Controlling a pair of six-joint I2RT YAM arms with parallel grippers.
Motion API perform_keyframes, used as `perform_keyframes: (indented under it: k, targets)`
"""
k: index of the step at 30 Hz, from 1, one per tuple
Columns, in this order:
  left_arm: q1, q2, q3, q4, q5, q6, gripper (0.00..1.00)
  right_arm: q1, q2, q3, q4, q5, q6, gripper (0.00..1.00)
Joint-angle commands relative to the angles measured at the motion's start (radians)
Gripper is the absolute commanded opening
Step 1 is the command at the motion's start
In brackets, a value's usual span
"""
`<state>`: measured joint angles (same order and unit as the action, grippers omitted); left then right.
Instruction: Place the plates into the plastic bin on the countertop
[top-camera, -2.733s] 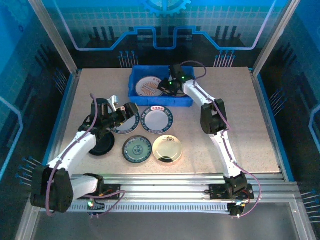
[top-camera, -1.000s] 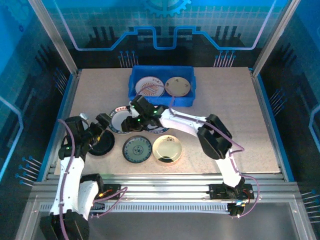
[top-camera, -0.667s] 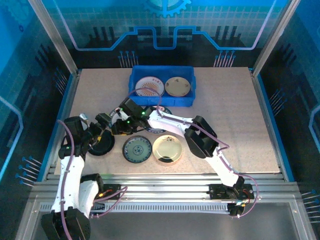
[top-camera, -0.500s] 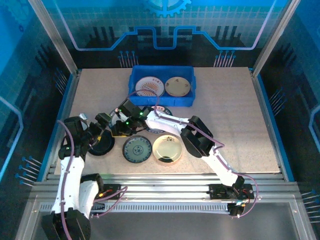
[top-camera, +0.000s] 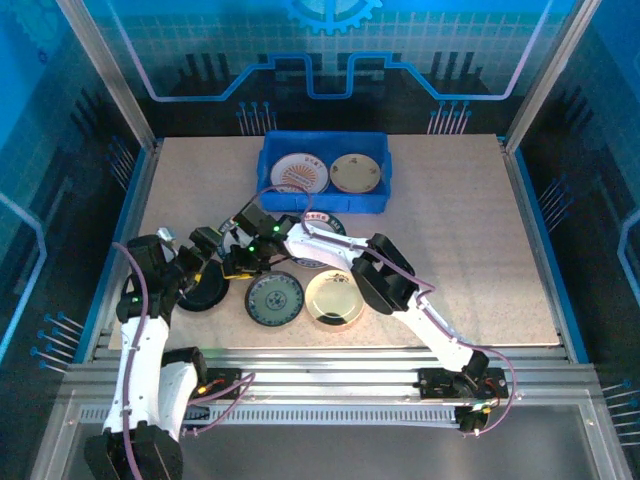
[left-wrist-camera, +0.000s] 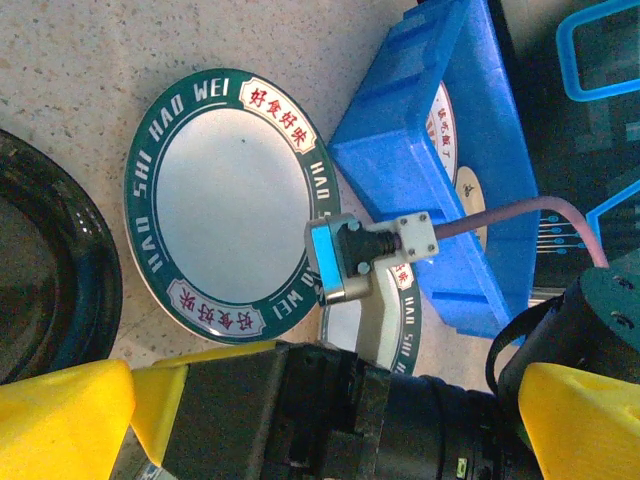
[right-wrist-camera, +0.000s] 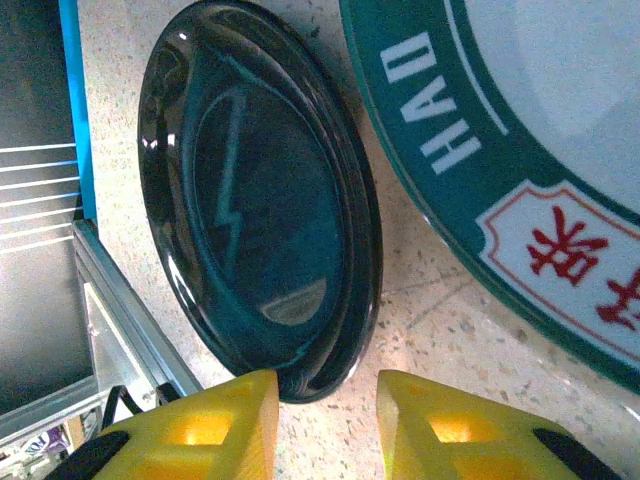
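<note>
Seen from above, the right arm has swung out of the plastic bin and across to the left side of the countertop. It has left a cream plate lying flat in the bin beside the white plate with the orange pattern. That makes two plates delivered, with five left on the counter by my count (one is largely hidden under the arms). The left arm, stretched over the green-rimmed plates a moment ago, has drawn back to the left. In the left wrist view, the left gripper is spread wide and empty above a green-rimmed plate, and the right arm's wrist crosses just in front of it. In the right wrist view, the right gripper shows a small gap with bare counter between its fingers, which clasp nothing. Its tips sit right at the rim of the dark green plate, which lies flat just beside the green-rimmed plate. That dark plate looks to be the next pick.
</note>
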<state>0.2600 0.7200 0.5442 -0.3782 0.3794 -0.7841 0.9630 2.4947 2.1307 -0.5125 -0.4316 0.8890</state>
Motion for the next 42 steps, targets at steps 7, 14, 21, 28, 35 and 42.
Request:
perform_keyframes:
  k: [7,14,21,28,35,42]
  targets:
    - [0.01,-0.016,-0.002,-0.033,-0.013,0.03,1.0,0.014,0.081,0.106,-0.089,-0.026,0.013,0.32]
    - [0.002,-0.016,0.014,-0.021,-0.014,0.025,0.99,0.016,0.12,0.146,-0.099,-0.044,0.022,0.32]
    - [-0.004,-0.027,-0.018,-0.018,-0.009,0.018,0.99,0.02,0.144,0.175,-0.093,-0.052,0.033,0.3]
    - [-0.007,-0.033,-0.04,-0.011,-0.008,0.018,0.99,0.023,0.183,0.214,-0.1,-0.057,0.052,0.28]
    - [-0.013,-0.035,-0.044,-0.017,-0.019,0.028,0.99,0.023,0.202,0.226,-0.083,-0.064,0.071,0.21]
    - [-0.013,-0.031,-0.028,-0.017,-0.015,0.036,1.0,0.022,0.159,0.177,-0.051,-0.044,0.07,0.0]
